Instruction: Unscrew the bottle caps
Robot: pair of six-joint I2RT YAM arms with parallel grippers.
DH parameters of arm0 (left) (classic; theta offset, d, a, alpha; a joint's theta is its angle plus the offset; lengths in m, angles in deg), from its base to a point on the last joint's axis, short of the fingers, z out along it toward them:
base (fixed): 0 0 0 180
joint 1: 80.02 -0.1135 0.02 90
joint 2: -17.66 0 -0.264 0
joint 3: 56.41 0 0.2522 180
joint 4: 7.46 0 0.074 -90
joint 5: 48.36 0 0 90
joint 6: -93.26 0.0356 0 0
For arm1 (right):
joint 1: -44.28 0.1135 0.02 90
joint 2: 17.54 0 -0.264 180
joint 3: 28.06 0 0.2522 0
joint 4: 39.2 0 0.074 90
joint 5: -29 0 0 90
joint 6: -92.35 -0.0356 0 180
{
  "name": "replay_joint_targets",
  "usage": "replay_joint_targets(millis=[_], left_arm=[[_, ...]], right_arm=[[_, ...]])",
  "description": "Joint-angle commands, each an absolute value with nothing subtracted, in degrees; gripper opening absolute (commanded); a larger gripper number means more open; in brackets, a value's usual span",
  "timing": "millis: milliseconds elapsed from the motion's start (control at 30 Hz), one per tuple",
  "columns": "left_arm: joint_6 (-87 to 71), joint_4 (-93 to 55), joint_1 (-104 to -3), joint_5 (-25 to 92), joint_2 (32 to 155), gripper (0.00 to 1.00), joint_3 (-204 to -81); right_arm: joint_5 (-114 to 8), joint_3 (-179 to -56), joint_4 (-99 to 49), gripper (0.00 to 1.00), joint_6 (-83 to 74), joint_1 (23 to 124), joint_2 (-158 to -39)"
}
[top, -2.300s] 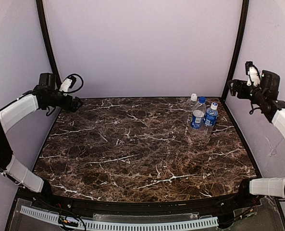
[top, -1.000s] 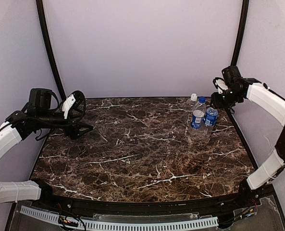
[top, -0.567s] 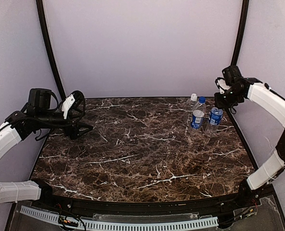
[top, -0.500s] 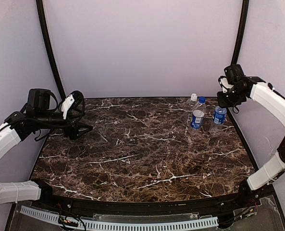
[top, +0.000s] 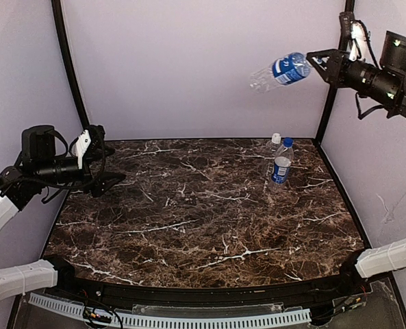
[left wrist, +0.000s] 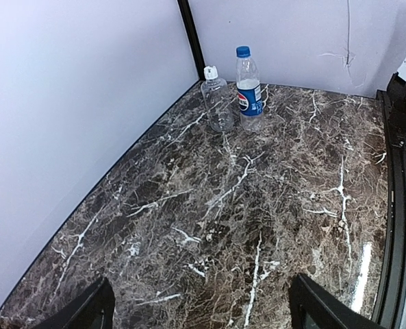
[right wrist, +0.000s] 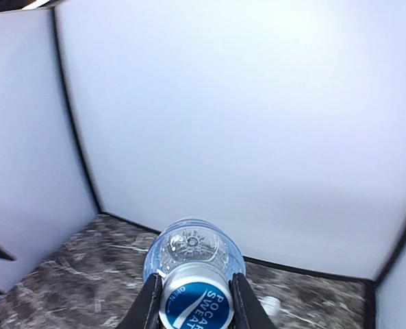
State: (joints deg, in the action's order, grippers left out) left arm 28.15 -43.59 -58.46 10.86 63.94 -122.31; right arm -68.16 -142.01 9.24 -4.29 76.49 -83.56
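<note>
The left claw (top: 107, 161) hangs above the left edge of the dark marble table (top: 189, 226). Its two fingers (left wrist: 86, 312) are spread wide, with nothing between them. In its wrist view the tabletop fills the gap between the fingers.

In the far right corner of the table two bottles stand upright, just beside each other; I cannot tell whether they touch. The plain bottle (top: 272, 152) is the left and farther one, and its white cap (left wrist: 210, 70) is on. The blue-labelled bottle (top: 281, 166) stands just right of it and a little nearer, with its blue cap (left wrist: 242, 51) on.

High above that corner, well clear of the table, a third bottle (top: 279, 70) with a blue label lies almost level in the air in front of the back wall (top: 203, 68). Its clear bottom points left and slightly down. The right claw (top: 311, 63) is clamped on its right end, the neck end. From the right wrist, the fingers (right wrist: 148, 305) press against both sides of the cap, and the bottle's base (right wrist: 192, 248) points away from the camera. Its cap is visible in the grip.
</note>
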Motion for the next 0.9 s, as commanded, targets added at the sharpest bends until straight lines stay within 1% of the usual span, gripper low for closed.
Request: replay_joint_targets(millis=[0, 67, 167, 300, 467, 633, 700, 767, 833, 867], left_arm=[[32.0, -45.1, -58.1, 12.3, 63.5, 0.89, -125.7], [33.2, -47.6, -58.0, 12.8, 64.4, 0.89, -128.1], [35.4, -51.3, -57.7, 13.5, 65.7, 0.89, -130.8], [36.1, -54.0, -57.6, 12.5, 67.8, 0.91, -131.7], [34.9, -57.5, -57.0, 5.0, 69.6, 0.90, -130.2], [36.2, -59.5, -56.5, -0.1, 70.3, 0.88, -130.0], [36.1, -60.5, -56.2, -1.5, 70.6, 0.88, -130.4], [34.9, -59.3, -55.5, -0.4, 71.0, 0.87, -130.2], [34.3, -58.1, -55.3, 1.3, 71.3, 0.82, -129.9], [34.7, -57.9, -55.2, 1.7, 71.4, 0.76, -129.9]], right_arm=[[-49.9, -142.7, -3.9, 0.00, -6.6, 88.4, -95.2], [-45.7, -146.8, -3.7, 0.00, -6.8, 93.0, -102.2], [-44.2, -156.1, 0.5, 0.00, -5.0, 99.7, -112.4], [-43.3, -163.2, 2.7, 0.00, -3.5, 105.7, -120.2], [-39.6, -163.9, 0.9, 0.00, -4.8, 107.3, -123.5], [-39.9, -162.4, -1.1, 0.00, -5.1, 107.3, -123.8], [-40.4, -162.2, -1.9, 0.00, -5.0, 107.3, -123.9], [-39.4, -162.3, -2.7, 0.00, -5.2, 107.3, -124.3], [-38.5, -162.3, -3.4, 0.00, -5.5, 107.3, -124.5], [-38.7, -162.1, -3.5, 0.00, -5.6, 107.3, -124.5]])
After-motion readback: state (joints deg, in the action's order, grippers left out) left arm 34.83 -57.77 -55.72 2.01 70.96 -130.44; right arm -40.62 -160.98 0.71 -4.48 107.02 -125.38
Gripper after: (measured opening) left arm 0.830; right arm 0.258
